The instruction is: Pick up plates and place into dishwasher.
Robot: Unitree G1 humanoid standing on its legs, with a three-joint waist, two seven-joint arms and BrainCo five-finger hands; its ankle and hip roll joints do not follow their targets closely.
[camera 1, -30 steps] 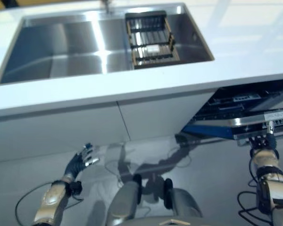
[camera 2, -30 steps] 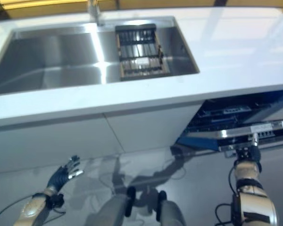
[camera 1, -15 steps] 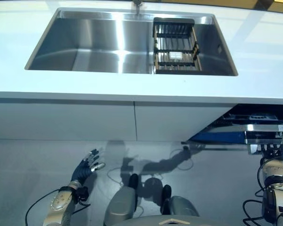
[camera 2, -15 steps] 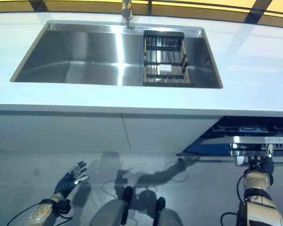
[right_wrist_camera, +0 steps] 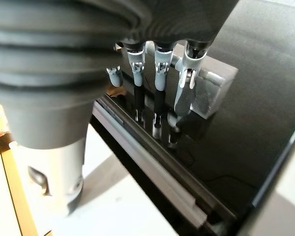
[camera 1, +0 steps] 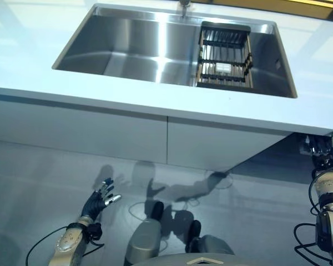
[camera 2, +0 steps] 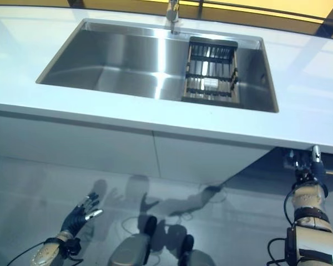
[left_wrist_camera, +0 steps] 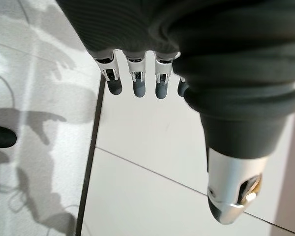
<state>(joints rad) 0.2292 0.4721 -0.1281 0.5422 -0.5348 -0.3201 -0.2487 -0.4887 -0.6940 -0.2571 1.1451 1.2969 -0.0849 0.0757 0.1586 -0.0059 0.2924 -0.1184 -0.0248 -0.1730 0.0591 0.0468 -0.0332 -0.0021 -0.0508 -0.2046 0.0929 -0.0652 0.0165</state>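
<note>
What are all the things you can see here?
Sink: one, shiny steel, set in the counter.
Rack: one, dark wire, inside the sink's right end.
Tap: one, steel, behind the sink.
Counter: one, white, around the sink.
Cabinet doors: two, white, below the counter.
Dishwasher door: one, glossy black, under the counter's right end.
Left robot hand: open, low above the floor.
Right robot hand: straight fingers against the dishwasher door.

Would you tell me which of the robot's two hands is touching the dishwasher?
The right hand: its straight fingers rest against the glossy black dishwasher door. The left hand hangs open above the grey floor.
</note>
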